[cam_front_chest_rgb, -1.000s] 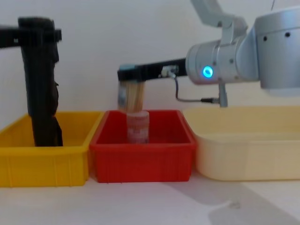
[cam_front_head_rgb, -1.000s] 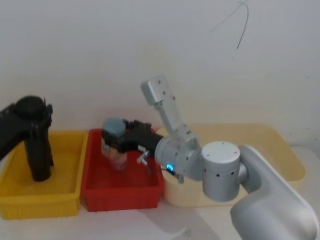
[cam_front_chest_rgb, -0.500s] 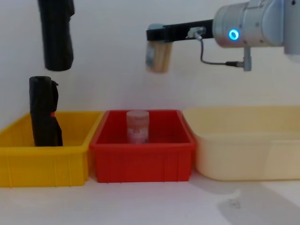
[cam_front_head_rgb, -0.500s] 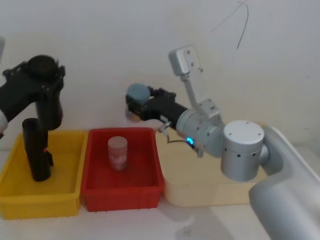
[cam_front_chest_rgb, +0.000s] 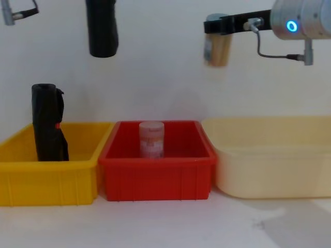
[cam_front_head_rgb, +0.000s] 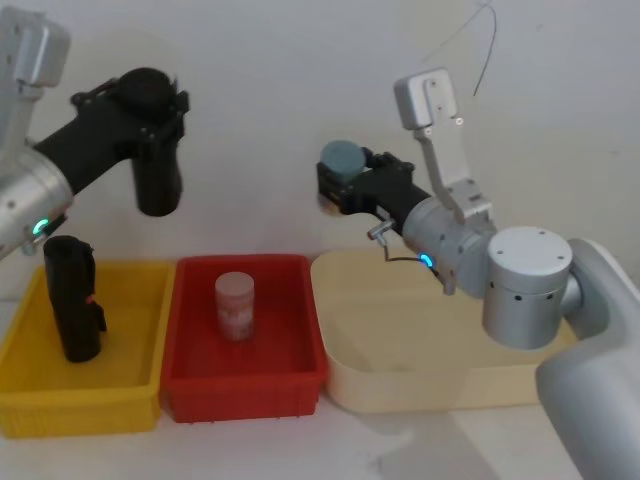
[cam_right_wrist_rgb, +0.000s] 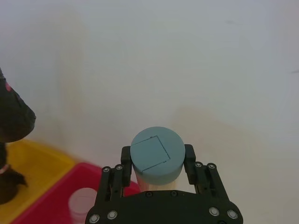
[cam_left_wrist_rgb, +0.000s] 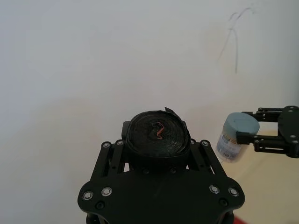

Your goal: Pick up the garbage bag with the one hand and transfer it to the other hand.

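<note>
Both risen: left end effector (cam_front_head_rgb: 142, 108) clamps the garbage bag (cam_front_head_rgb: 158, 185), right end effector (cam_front_head_rgb: 350, 190) a jar (cam_front_head_rgb: 343, 159).

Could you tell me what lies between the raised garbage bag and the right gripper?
Nothing: in the chest view, bare wall shows between the garbage bag, held by the left gripper, and the right gripper, shut on a blue-lidded jar.

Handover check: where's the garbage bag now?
In the head view the garbage bag hangs upright in the left gripper over the right end of the yellow bin, across from the right gripper gripping a blue-lidded jar.
</note>
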